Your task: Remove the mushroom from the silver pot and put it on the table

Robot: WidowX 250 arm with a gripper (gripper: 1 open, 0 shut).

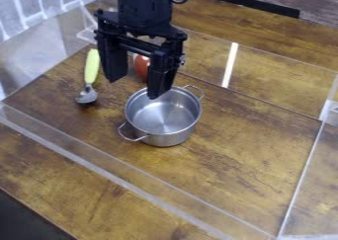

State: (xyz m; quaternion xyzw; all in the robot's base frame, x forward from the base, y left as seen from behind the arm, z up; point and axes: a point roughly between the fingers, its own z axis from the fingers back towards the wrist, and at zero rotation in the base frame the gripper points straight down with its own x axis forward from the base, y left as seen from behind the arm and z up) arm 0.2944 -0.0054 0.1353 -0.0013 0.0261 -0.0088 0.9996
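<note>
The silver pot [164, 135] stands on the table [251, 135] near the middle, and its inside looks empty. Just behind and left of the pot, my black gripper [134, 84] points down with its two fingers spread wide. A red-orange mushroom [136, 62] shows in the gap between the fingers, low over the table behind the pot. Its sides seem to stand free of both fingers. I cannot tell whether it rests on the wood.
A utensil with a yellow handle [93, 66] and a grey head lies left of the gripper. Clear acrylic walls [79, 150] edge the tabletop at the front, the left and the right.
</note>
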